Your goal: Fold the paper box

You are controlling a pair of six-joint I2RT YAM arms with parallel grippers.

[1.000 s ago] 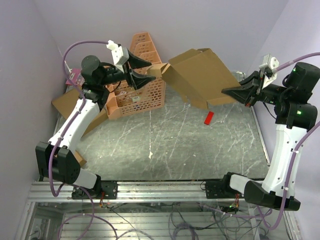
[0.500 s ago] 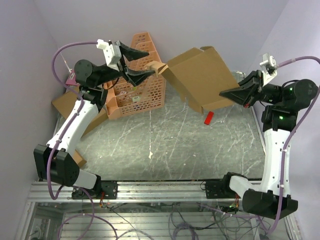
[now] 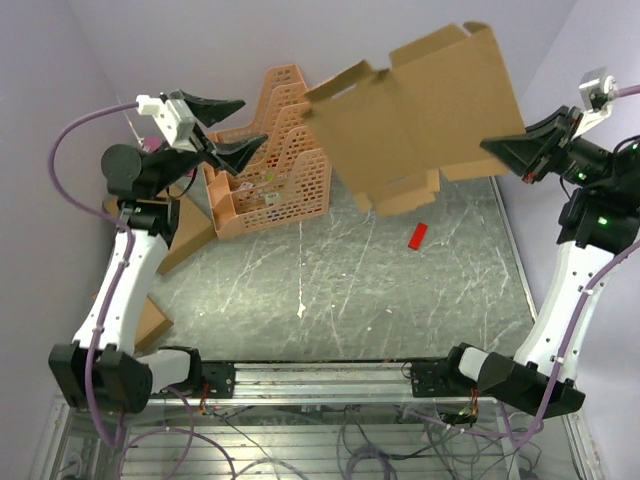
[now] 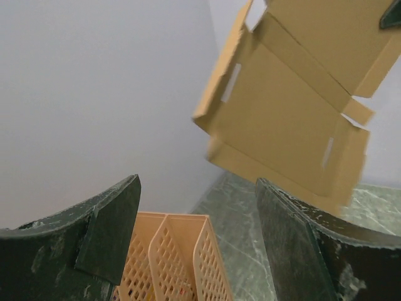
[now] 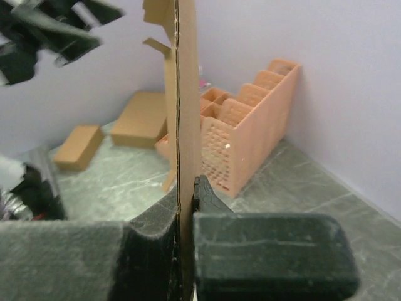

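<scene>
Two grippers are at work, and we begin at the right gripper (image 5: 186, 195). Its jaws are pressed together on one edge of the paper box (image 5: 185, 94), and the thin brown sheet runs straight up between the pads. From above, we see the sheet held in the air, clear of the table (image 3: 350, 290). It spreads away to the left of that gripper's tip, with its notched flaps tilted and one short flap drooping underneath. The left gripper (image 3: 250, 123) has its fingers (image 4: 106, 232) wide apart with nothing between them; the box hangs ahead of it and higher, not touching. Just below its tips stands an orange mesh basket (image 3: 275, 175). A small red piece (image 3: 418, 235) lies on the table under the held sheet. Farther out from the right gripper, beyond the basket, a flat cardboard sheet (image 5: 144, 113) and a smaller cardboard box (image 5: 78, 145) lie near the wall.
</scene>
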